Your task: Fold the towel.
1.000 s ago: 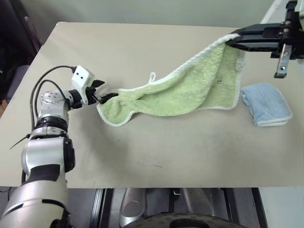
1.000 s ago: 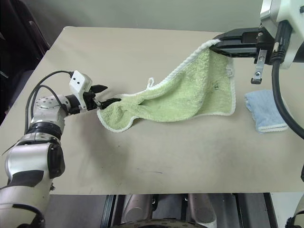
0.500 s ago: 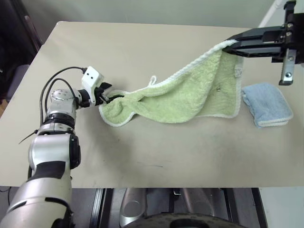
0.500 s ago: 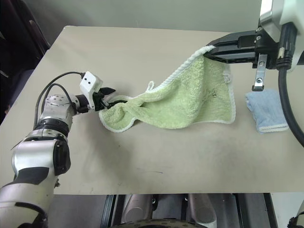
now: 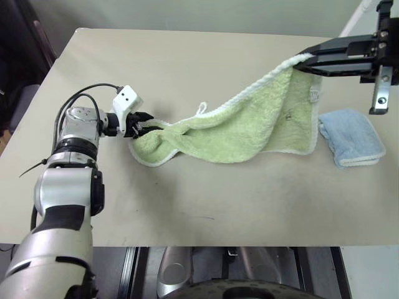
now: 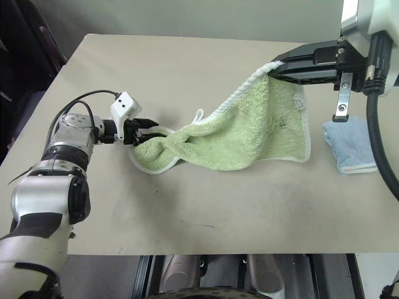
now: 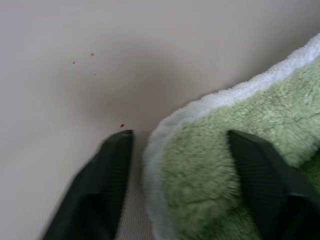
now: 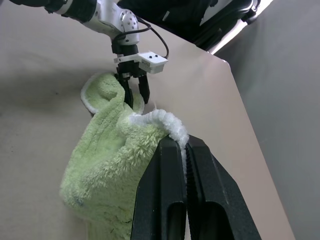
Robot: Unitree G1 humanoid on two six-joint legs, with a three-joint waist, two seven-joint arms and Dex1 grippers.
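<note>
Left gripper (image 5: 144,126), reaching from nine o'clock, has slid in and its black fingers now straddle the white-edged corner of the light green terry towel (image 5: 249,128), narrowing but not yet clamped. Toward two o'clock, the right gripper (image 5: 307,60) pinches the opposite corner aloft, so the towel hangs slanted to the beige table (image 5: 187,199), nearly ready for folding.

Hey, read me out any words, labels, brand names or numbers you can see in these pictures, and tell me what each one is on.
No text can be read.
Small dark mark on the towel: embroidered logo, too small to read.
White tag at the towel's raised edge near the right claw: nothing legible on it.
Light blue towel, table, left claw: no lettering visible.
</note>
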